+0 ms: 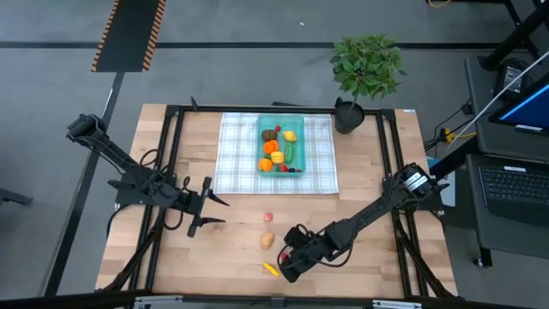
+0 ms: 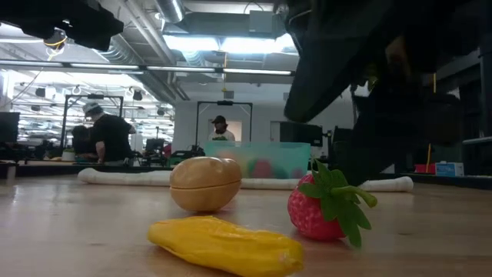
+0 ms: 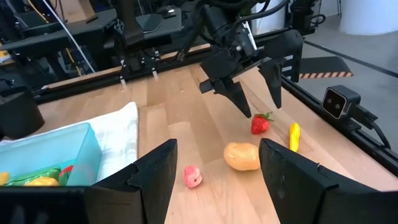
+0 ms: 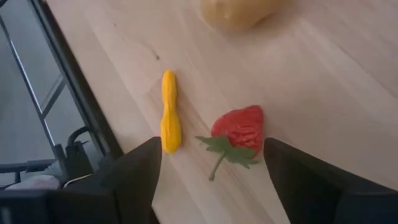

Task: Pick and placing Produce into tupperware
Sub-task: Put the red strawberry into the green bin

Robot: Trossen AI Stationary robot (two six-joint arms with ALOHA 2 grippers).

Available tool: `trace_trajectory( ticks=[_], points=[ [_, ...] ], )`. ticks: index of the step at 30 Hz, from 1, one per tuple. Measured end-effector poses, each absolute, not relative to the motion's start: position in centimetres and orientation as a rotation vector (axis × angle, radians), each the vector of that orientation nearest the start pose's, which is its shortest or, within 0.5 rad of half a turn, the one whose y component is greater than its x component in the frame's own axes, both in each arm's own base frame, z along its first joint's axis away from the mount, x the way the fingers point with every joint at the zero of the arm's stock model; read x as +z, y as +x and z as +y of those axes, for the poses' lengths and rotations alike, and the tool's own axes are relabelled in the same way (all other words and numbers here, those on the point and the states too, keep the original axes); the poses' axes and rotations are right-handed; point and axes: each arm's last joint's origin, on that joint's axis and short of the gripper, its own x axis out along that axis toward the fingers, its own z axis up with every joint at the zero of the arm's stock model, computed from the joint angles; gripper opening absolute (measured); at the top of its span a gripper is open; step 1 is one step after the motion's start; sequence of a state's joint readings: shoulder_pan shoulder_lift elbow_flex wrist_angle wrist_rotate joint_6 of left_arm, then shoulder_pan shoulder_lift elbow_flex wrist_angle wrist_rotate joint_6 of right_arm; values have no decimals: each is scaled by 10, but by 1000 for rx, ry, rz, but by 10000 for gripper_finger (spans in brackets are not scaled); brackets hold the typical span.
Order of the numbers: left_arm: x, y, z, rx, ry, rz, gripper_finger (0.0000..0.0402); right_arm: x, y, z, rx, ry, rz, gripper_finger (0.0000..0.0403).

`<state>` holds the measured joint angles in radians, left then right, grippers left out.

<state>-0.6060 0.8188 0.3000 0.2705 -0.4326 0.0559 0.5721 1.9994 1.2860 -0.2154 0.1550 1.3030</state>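
High view first, reading from the left: the left claw (image 1: 206, 204) hangs over bare wood at the left part of the desk (image 1: 129, 249), its fingers spread apart and holding nothing. Further along, on the checked cloth (image 1: 236, 159) at the far middle of the desk, sits the teal tupperware (image 1: 262, 129), already carrying a good few pieces of produce (image 1: 276, 153) (orange, yellow, green, brown and red ones among them). Nearer the front edge, three loose pieces lie in a loose line: a small pink piece (image 1: 268, 218), then a tan potato (image 1: 268, 239), then a long yellow piece (image 1: 271, 269) closest to the edge. Just beside that yellow piece is the right claw (image 1: 286, 260), low over the wood. Its own wrist camera shows both fingers standing wide, with a red strawberry (image 4: 239, 132) lying on the desk between them, untouched, and the yellow piece just beside one finger. From desk level the strawberry (image 2: 319, 208) rests on its side beside the potato, leaves (image 2: 342, 201) toward the right. A potted plant (image 1: 367, 73) stands at the far right corner. People (image 2: 108, 135) stand in the room behind.
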Motion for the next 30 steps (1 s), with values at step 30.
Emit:
trace_trajectory(
  ticks=[30],
  points=[
    [202,149,-88,-177,187,226,220,133,353,209,-260,832,1039,284]
  ],
)
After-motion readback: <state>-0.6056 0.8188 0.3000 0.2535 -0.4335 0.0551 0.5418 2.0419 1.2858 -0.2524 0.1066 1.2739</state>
